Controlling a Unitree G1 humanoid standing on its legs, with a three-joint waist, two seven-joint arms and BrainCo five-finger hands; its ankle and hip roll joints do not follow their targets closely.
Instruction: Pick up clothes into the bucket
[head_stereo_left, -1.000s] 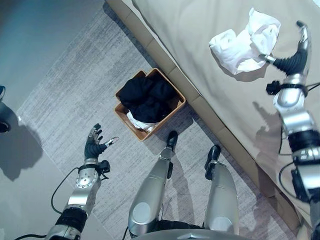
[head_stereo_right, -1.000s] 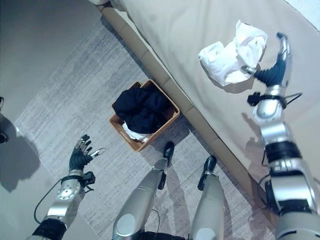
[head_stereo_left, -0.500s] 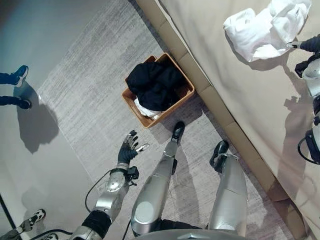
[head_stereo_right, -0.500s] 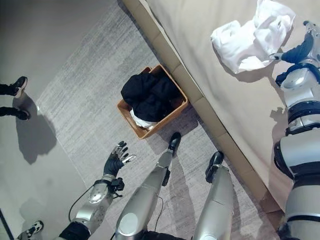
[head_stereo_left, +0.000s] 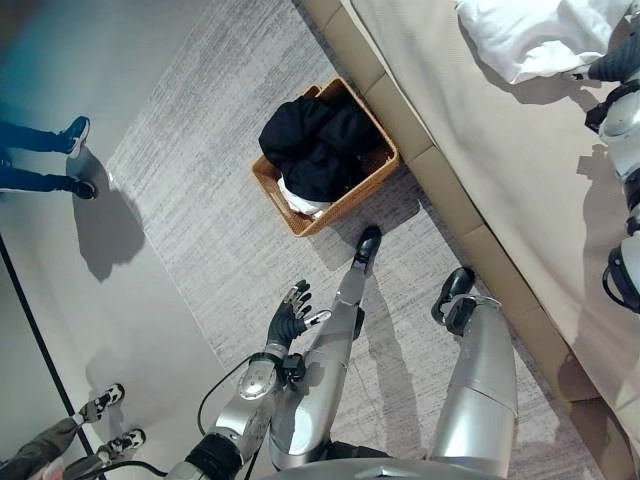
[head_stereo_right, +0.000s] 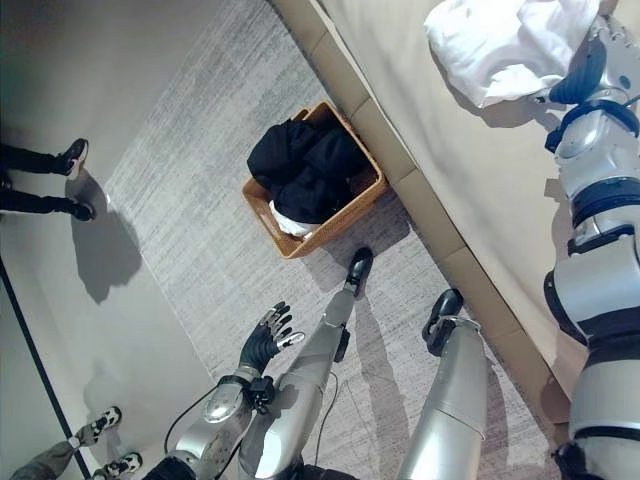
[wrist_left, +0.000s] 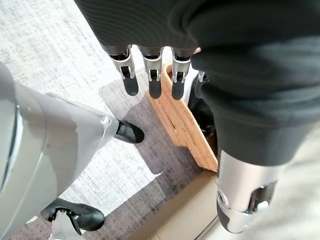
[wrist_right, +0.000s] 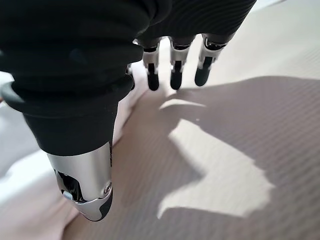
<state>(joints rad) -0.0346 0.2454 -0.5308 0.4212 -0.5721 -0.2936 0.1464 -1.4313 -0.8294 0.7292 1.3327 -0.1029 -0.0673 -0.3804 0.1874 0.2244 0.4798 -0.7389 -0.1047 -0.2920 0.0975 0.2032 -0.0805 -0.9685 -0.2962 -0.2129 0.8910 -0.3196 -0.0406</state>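
Observation:
A crumpled white garment (head_stereo_right: 505, 45) lies on the beige bed (head_stereo_left: 520, 170) at the top right. My right hand (head_stereo_right: 588, 62) hovers just right of it, open, its straight fingers (wrist_right: 174, 75) above the bed sheet and holding nothing. The woven brown bucket (head_stereo_left: 375, 170) stands on the grey rug beside the bed's edge. It holds black clothes (head_stereo_left: 318, 145) heaped over a white piece (head_stereo_left: 300, 200). My left hand (head_stereo_left: 290, 318) hangs open over the rug, well short of the bucket (wrist_left: 185, 125), and is empty.
The bed's padded edge (head_stereo_left: 440, 190) runs diagonally between the bucket and the garment. A person's dark shoes (head_stereo_left: 78, 130) stand on the bare floor at the left. Another person's shoes (head_stereo_left: 105, 400) show at the lower left. The grey rug (head_stereo_left: 200, 200) spreads left of the bucket.
The camera has swung, shifting the whole picture and bringing people's shoes into view on the left. My right hand stays beside the white garment. My left hand stays open, now closer to my leg.

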